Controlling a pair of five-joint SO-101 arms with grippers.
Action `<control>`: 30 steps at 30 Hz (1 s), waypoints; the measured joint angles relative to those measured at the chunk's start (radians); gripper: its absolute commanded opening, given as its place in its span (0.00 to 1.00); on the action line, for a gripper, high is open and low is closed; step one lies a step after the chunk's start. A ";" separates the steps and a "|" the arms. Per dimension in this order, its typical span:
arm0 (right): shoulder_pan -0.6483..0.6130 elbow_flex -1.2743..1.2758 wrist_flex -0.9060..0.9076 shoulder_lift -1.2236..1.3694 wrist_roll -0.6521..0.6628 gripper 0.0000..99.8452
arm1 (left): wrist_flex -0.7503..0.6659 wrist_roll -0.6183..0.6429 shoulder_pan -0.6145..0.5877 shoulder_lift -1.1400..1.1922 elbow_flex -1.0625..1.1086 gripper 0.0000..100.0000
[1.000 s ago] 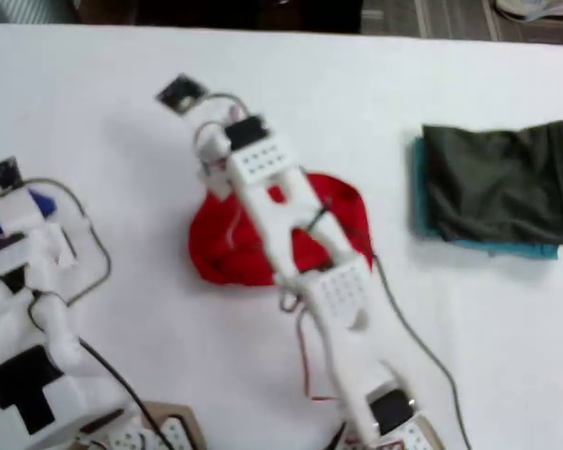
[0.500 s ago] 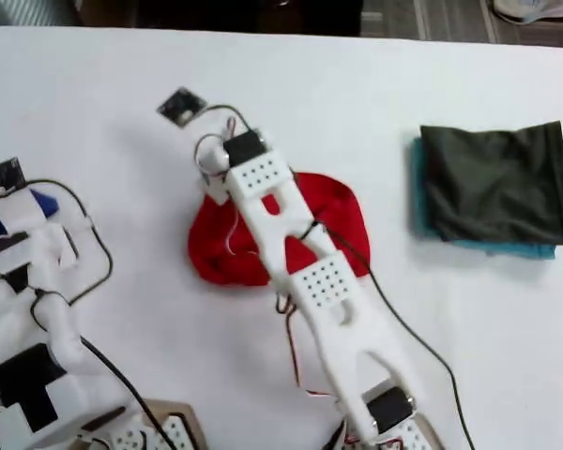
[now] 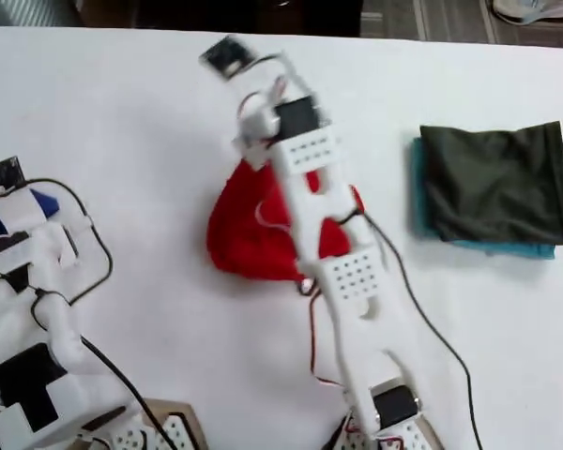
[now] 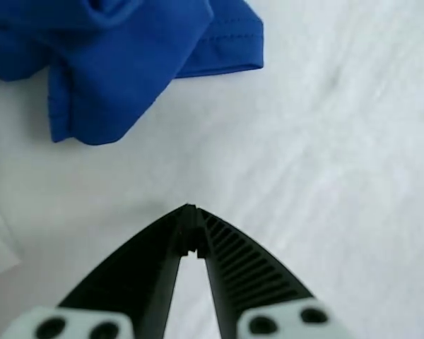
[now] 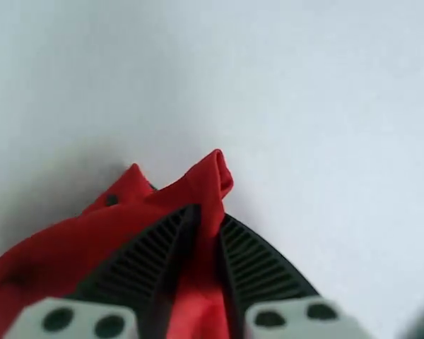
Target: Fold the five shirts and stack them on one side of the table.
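Red shirt under right arm

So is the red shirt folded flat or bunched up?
Bunched up, not folded. In the high view the red shirt lies in a rumpled heap, and a pinch of its cloth is clamped in the right gripper.

We find passing room between red shirt and folded stack, right arm lying over the shirt

Bright, even light washes the white surface pale. A soft shadow lies beside the red shirt; beyond the surface's far edge it is dim.
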 measured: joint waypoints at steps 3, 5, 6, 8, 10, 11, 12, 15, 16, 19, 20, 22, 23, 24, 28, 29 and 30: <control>0.052 0.041 0.000 -0.103 0.000 0.02 | 0.000 0.000 0.000 0.000 0.000 0.03; 0.068 0.130 0.002 -0.189 0.000 0.02 | 0.000 0.000 0.000 0.000 0.000 0.03; 0.068 0.187 0.002 -0.233 0.000 0.02 | 0.000 0.000 0.000 0.000 0.000 0.03; 0.058 0.330 0.003 -0.331 0.000 0.02 | 0.000 0.000 0.000 0.000 0.000 0.03; 0.055 0.493 0.003 -0.437 0.000 0.02 | 0.000 0.000 0.000 0.000 0.000 0.03; 0.054 0.577 0.003 -0.491 0.000 0.02 | 0.000 0.000 0.000 0.000 0.000 0.03; 0.052 0.657 0.003 -0.542 0.000 0.02 | 0.000 0.000 0.000 0.000 0.000 0.03; 0.046 0.884 0.003 -0.695 0.017 0.02 | 0.000 0.000 0.000 0.000 0.000 0.03; 0.051 0.959 0.003 -0.743 0.031 0.02 | 0.000 0.000 0.000 0.000 0.000 0.03; 0.087 1.201 -0.003 -0.868 0.057 0.02 | 0.000 0.000 0.000 0.000 0.000 0.03; 0.106 1.278 -0.017 -0.905 0.068 0.02 | 0.000 0.000 0.000 0.000 0.000 0.03; 0.147 1.442 -0.075 -0.982 0.084 0.02 | 0.000 0.000 0.000 0.000 0.000 0.03; 0.167 1.527 -0.109 -1.025 0.094 0.02 | 0.000 0.000 0.000 0.000 0.000 0.03; 0.184 1.605 -0.144 -1.066 0.101 0.02 | 0.000 0.000 0.000 0.000 0.000 0.03; 0.204 1.898 -0.259 -1.206 0.126 0.03 | 0.000 0.000 0.000 0.000 0.000 0.03; 0.201 1.955 -0.287 -1.227 0.135 0.06 | 0.000 0.000 0.000 0.000 0.000 0.03; 0.199 2.001 -0.311 -1.240 0.138 0.10 | 0.000 0.000 0.000 0.000 0.000 0.03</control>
